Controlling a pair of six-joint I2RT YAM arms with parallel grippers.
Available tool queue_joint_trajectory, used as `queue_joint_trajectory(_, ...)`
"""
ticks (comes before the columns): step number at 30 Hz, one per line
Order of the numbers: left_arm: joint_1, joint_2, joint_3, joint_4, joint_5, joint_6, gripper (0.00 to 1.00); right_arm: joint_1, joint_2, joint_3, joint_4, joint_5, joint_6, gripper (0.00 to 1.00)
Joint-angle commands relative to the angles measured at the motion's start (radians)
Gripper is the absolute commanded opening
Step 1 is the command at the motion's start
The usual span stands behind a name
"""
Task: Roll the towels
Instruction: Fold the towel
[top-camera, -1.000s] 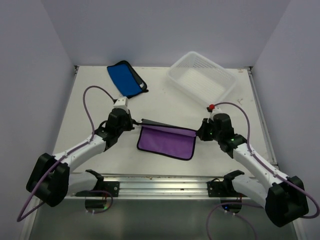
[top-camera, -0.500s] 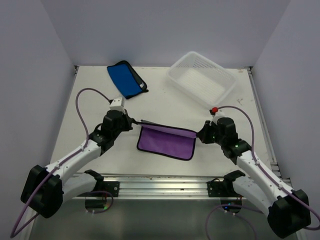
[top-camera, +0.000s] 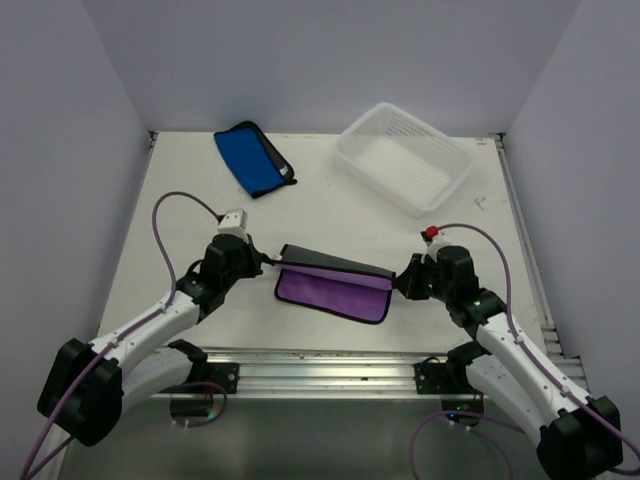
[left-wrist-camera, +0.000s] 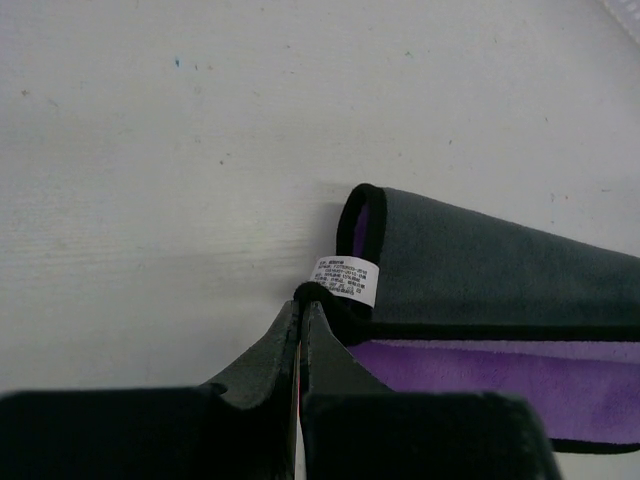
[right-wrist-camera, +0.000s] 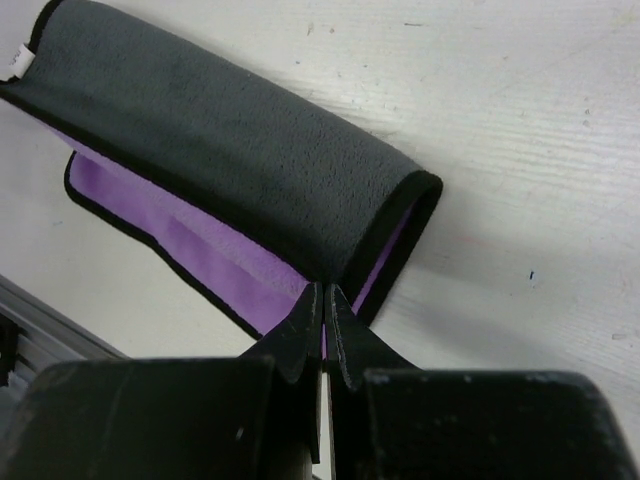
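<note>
Top external view: purple towel lay centred on the surface, far edge folded over.
I found left end effector and right end effector each clenched on a corner; uneven pulling risked a skewed roll.

A lab test cell: blank walls enclose a white table.
</note>
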Motion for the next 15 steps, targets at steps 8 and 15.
queue_joint_trajectory(8,0.006,-0.031,-0.042,0.014,0.006,-0.036,0.0,-0.002,-0.042,-0.043,-0.081,-0.005,0.061,0.0)
queue_joint_trajectory(15,0.006,-0.025,-0.058,0.014,0.005,-0.051,0.0,0.003,-0.057,-0.049,-0.096,-0.033,0.07,0.0)
